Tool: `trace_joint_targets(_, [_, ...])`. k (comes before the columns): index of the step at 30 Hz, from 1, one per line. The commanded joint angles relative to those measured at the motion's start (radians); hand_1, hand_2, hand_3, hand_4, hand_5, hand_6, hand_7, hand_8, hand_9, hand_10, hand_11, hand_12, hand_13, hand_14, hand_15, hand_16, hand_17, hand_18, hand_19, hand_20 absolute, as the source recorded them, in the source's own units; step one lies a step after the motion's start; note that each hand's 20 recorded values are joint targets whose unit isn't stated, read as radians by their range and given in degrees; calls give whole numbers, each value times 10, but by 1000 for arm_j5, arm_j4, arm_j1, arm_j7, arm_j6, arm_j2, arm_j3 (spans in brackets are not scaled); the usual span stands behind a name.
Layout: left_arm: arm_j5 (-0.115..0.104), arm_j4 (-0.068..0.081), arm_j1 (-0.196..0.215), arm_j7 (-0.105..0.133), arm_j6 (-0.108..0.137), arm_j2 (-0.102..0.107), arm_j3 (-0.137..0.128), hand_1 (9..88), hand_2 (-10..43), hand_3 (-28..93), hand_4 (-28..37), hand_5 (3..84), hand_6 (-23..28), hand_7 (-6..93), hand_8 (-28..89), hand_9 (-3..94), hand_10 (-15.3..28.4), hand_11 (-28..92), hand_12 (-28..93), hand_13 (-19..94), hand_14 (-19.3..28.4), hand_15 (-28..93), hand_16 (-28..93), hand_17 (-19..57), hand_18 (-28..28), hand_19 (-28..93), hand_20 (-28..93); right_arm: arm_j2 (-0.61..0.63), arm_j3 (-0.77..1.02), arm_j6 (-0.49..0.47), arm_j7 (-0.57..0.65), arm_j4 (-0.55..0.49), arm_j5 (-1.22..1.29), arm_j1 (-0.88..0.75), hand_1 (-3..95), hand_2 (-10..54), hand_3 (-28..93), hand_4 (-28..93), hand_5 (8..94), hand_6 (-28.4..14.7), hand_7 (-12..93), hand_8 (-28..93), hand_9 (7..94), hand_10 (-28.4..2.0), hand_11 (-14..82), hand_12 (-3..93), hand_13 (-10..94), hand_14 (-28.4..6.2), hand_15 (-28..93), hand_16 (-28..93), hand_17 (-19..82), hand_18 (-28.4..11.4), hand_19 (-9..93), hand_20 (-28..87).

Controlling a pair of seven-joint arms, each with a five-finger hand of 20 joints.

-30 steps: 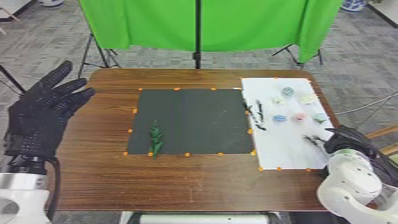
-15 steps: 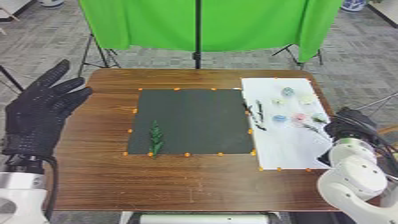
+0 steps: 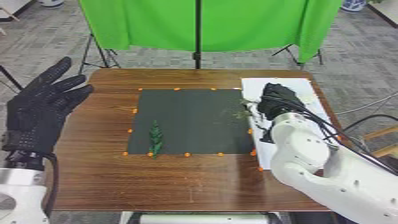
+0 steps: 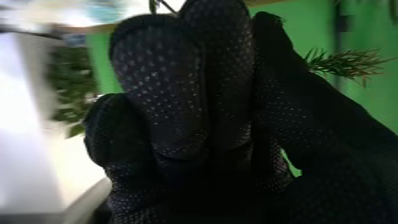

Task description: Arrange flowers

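Right of dark mat (image 3: 191, 122): right hand (image 3: 280, 96), closed round wispy green sprig (image 4: 348, 62), foliage by mat's right edge. On mat, near-left corner: leafy green stem (image 3: 155, 140). Well left of mat: left hand (image 3: 37, 107), empty, fingers spread.

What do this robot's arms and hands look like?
The left arm and right arm are white with rounded casings. The left hand and right hand wear black fabric gloves, the right one speckled with pale dots. Black cables run along the right arm.
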Motion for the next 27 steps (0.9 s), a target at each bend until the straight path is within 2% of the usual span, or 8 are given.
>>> trace_joint_targets(1, [6,-2,-19,-15,13,19,13,209,74,774,-283,330,72,113,-84,305,188,261,109,234,258,476,-88,-88,211,526,80,-273,-96,-88,-64,108,88,241,559,-95,717,-283,906,-20,142,98,937,-105,331,150,926,-62,508,209,587,-164,932,283])
trace_joint_targets(4, [2,0,-23,-8,15,28,13,209,74,775,-283,330,72,113,-84,305,188,261,110,234,258,476,-88,-88,211,526,80,-355,-128,-116,-70,173,123,261,557,-95,715,-283,905,-18,140,94,937,-103,334,150,926,-63,507,210,587,-165,932,286])
trace_joint_targets(5, [3,3,-35,-16,13,30,18,209,74,775,-283,331,72,113,-84,305,188,261,110,234,258,477,-88,-88,211,526,80,-377,-133,-128,-69,193,135,262,556,-95,715,-283,905,-18,139,94,937,-102,335,150,926,-63,507,211,587,-165,932,286])
trace_joint_targets(6, [-1,3,-38,-10,15,39,18,209,74,775,-283,331,72,113,-84,305,188,261,110,234,258,477,-88,-88,211,526,80,-396,-144,-135,-68,208,157,273,555,-95,715,-283,905,-18,140,93,937,-101,336,150,927,-63,507,211,588,-165,932,287])
trace_joint_targets(9, [5,7,-59,-17,5,50,18,209,74,775,-283,331,72,113,-84,305,188,262,110,233,258,476,-88,-88,211,526,81,-448,-167,-153,-62,251,179,284,552,-95,715,-283,905,-16,139,91,937,-99,338,149,927,-63,507,212,587,-166,932,289])
trace_joint_targets(15, [7,26,-135,-30,-13,72,53,209,74,775,-283,331,73,113,-84,305,188,261,110,233,258,476,-88,-88,211,526,80,-510,-217,-182,-18,332,215,299,547,-95,714,-280,902,-14,138,89,937,-96,341,149,926,-64,510,213,589,-167,932,296])
trace_joint_targets(18, [5,35,-157,-26,-20,87,64,209,73,776,-283,331,73,112,-84,305,186,262,110,233,258,476,-88,-88,211,526,80,-520,-220,-185,13,359,244,289,546,-95,713,-278,901,-14,138,87,937,-97,340,149,926,-63,511,213,588,-167,932,299])
trace_joint_targets(27, [7,53,-212,-34,-42,89,106,209,73,777,-283,331,73,113,-84,304,187,263,109,234,259,478,-88,-88,211,526,80,-545,-224,-200,43,372,247,253,544,-95,710,-277,897,-12,140,80,937,-97,340,149,925,-64,515,212,588,-168,932,303])
